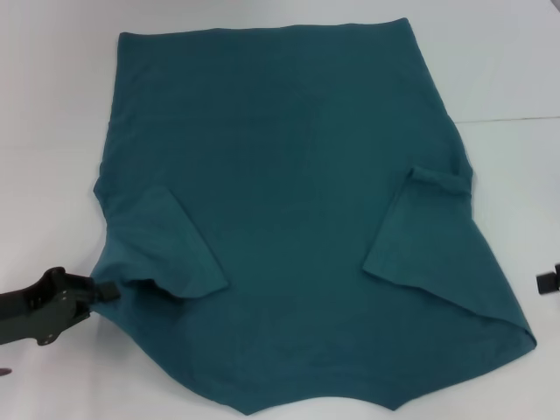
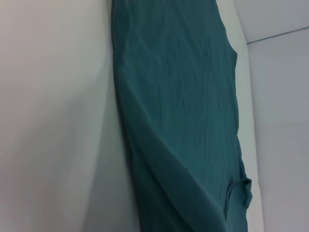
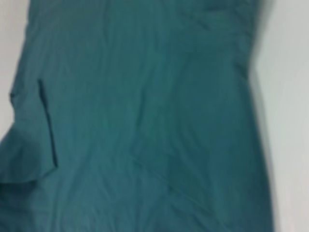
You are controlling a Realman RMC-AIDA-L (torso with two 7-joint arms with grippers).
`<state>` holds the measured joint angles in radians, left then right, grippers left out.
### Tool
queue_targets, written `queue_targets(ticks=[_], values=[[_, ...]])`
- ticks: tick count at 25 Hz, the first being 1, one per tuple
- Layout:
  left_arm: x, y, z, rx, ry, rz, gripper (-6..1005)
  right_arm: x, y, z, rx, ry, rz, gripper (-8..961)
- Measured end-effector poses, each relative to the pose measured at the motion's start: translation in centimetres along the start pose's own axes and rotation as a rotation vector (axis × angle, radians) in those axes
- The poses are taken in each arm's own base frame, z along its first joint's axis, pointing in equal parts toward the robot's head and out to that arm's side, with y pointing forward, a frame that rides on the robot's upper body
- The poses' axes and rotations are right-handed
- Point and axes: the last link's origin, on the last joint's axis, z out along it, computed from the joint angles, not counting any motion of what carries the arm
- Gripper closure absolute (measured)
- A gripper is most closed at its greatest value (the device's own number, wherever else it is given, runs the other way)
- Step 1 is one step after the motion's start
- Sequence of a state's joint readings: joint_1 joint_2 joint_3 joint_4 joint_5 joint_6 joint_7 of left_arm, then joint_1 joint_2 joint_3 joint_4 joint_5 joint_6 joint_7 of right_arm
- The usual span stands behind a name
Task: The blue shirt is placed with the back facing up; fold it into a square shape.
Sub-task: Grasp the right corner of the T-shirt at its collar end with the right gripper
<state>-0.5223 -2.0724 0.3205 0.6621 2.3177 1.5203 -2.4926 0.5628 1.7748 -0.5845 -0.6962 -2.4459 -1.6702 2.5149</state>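
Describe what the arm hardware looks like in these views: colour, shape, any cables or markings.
Little shows. The left gripper is dark grey-black and matte, a chunky angular body tapering to a blunt tip, with no cables or markings visible. Of the right gripper only a small black, square-edged, blocky piece shows at the head view's edge. Neither wrist view shows any hardware.

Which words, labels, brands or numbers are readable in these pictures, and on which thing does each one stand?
None: no view shows any readable text.
Blue shirt: only plain cloth shows, with no lettering, label or tag.
Left gripper, at the shirt's left sleeve: no marking readable.
Right gripper, at the right edge of the head view: no marking readable.
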Motion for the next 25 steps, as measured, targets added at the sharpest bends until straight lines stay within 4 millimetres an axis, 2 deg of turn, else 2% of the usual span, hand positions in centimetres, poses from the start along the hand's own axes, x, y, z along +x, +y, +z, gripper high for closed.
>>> queue_targets(ticks=[11,25], values=[[0.1,0.0,0.1,-0.003,0.008,-0.005,992,1.6,-0.8,1.5,0.03,0.046,-0.028,319],[0.0,-0.2,0.0,0.0,0.012,-0.01,991,1.5,-0.7,3.3,0.082,0.058,-0.055,324]])
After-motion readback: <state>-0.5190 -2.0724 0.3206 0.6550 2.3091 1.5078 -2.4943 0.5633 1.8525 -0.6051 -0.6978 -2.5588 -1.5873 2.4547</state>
